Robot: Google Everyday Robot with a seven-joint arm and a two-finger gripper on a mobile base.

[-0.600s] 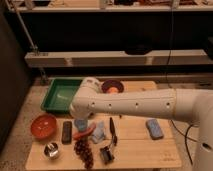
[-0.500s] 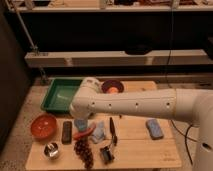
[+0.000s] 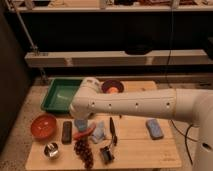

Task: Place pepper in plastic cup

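In the camera view, you have the slim red-orange pepper (image 3: 85, 132) lying slantwise on the wooden bench (image 3: 135, 150). It sits just in front of the small light-blue plastic cup (image 3: 80, 125) and just behind the bunch of dark red grapes (image 3: 84, 150). The white robot arm (image 3: 135, 105) reaches across from the right and hides the cup's top. The gripper (image 3: 98, 136) seems to be hidden in the arm's far end, well above the bench. Its jaws are clenched. They neither pinch the pepper nor sit against it.

Expect the pepper to be light and probably smooth-skinned, so it may roll or pivot in a narrow grip. A hold near a tapered tip could let it swing, so take it across the middle, jaws square to its length. It looks longer than the cup is wide, so you will likely need to tip it end-down into the mouth. The cup, small and light, may slide or topple if nudged.

Against the frames from a moment before, nothing visibly differs: arm, pepper, cup and grapes sit in the same places.
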